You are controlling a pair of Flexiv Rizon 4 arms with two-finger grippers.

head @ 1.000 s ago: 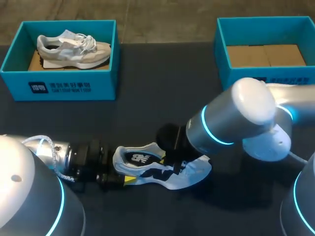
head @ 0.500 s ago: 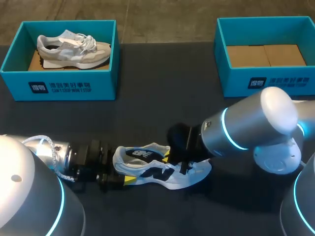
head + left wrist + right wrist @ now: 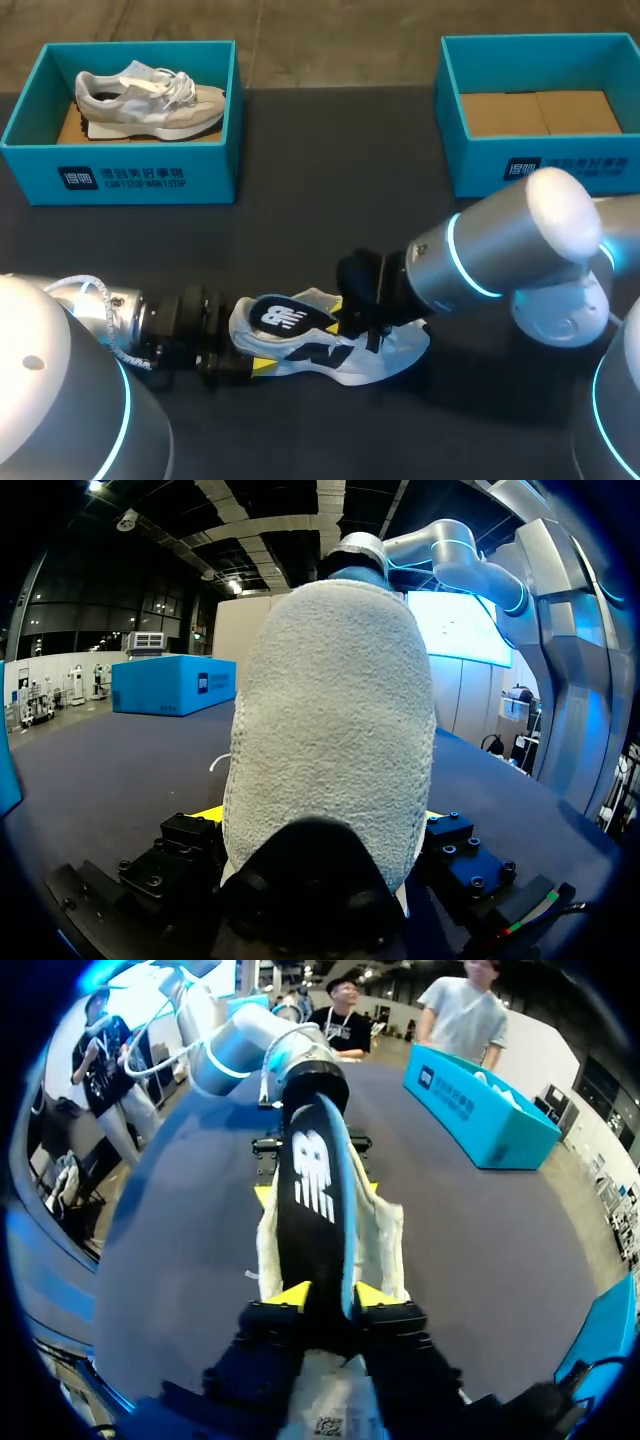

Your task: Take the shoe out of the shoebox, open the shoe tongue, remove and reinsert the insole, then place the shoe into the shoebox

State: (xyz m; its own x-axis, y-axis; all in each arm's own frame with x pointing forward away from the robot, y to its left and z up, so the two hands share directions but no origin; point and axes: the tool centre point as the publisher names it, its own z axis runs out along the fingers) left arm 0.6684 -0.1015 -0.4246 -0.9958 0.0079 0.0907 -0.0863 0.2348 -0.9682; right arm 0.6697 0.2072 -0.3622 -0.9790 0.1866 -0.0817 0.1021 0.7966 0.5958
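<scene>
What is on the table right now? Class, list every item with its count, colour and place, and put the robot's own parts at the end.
table: one, dark, under everything
left shoebox: one, teal, far left of the table
grey sneaker: one, grey and white, lying inside the left shoebox
right shoebox: one, teal with a bare cardboard floor, far right of the table
white and navy sneaker: one, white and navy, on the table near the front middle
insole: one, dark with a white logo, raised over that sneaker's opening
left gripper: one, black with yellow tips, shut on the sneaker's heel
right gripper: one, black with yellow tips, shut on the insole
</scene>
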